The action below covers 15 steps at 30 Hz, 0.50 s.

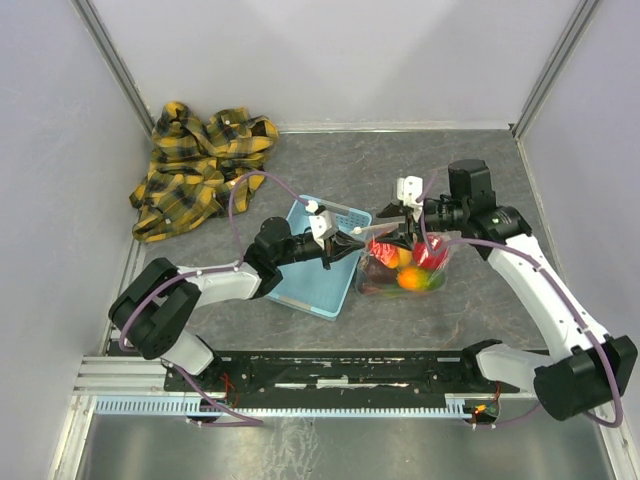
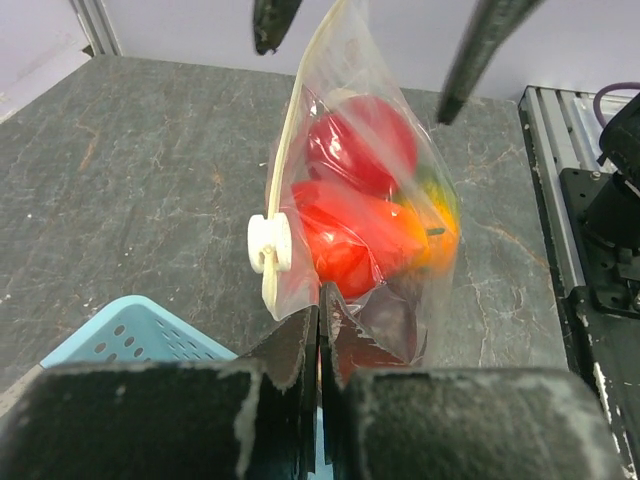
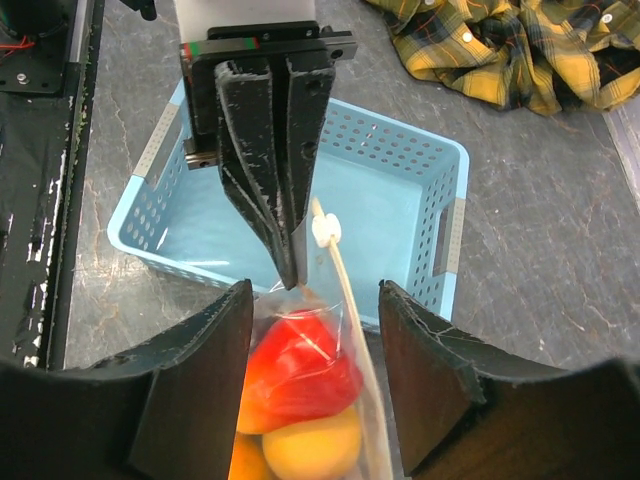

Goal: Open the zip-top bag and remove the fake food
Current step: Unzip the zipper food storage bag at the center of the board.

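The zip-top bag (image 2: 400, 150) stands on the table, stretched up by one corner, with its white zip strip running up the left edge and the slider (image 2: 268, 243) low on it. Red, orange and yellow fake food (image 3: 300, 370) fills it. My left gripper (image 2: 322, 312) is shut on the bag's near corner just beside the slider. My right gripper (image 3: 315, 340) is open and straddles the bag's top from the far side; its fingers (image 3: 200, 390) stand clear of the plastic on both sides. In the top view the two grippers (image 1: 352, 243) (image 1: 395, 232) meet over the bag (image 1: 405, 275).
A light blue slotted basket (image 1: 310, 285) sits just left of the bag, under my left wrist. A yellow plaid shirt (image 1: 200, 165) lies crumpled at the back left. Grey walls close the table at the back and sides.
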{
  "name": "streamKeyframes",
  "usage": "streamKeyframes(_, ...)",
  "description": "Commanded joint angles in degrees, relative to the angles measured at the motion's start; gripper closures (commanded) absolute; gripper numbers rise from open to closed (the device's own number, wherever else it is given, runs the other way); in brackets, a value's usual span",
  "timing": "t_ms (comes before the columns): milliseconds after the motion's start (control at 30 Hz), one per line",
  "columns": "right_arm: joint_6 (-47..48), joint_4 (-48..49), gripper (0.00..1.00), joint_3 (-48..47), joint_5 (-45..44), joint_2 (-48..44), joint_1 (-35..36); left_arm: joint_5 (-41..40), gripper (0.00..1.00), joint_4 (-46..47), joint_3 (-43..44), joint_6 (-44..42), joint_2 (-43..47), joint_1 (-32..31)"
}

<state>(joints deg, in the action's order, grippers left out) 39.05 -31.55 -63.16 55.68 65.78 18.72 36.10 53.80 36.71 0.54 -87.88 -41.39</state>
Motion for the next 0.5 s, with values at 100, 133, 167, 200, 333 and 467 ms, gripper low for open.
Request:
streamKeyframes(100,5.56,-2.00,0.40,-5.97,2.62,4.44,2.08,0.99,0.97,-2.61,2.53,-7.69,3.22,-0.49)
streamKeyframes(133,6.09,-2.61,0.41,-6.53,2.42,5.02,2.35,0.99,0.97,-2.91,2.65,-8.08,3.39,-0.53)
streamKeyframes(167,6.85,-3.42,0.41,-7.47,2.41,5.77,2.63,0.99,0.97,-3.25,2.73,-8.58,3.46,-0.54)
streamKeyframes(200,7.40,-4.45,0.41,-8.23,2.41,6.49,2.90,0.97,0.97,-3.60,2.86,-8.99,3.62,-0.54)
streamKeyframes(333,9.12,-7.22,0.42,-10.46,1.24,9.24,4.15,0.99,0.97,-4.94,3.19,-10.47,4.06,-0.63)
streamKeyframes(467,11.03,-10.31,0.44,-12.39,0.76,11.35,4.67,1.08,0.97,-5.69,3.52,-11.04,4.46,-0.76)
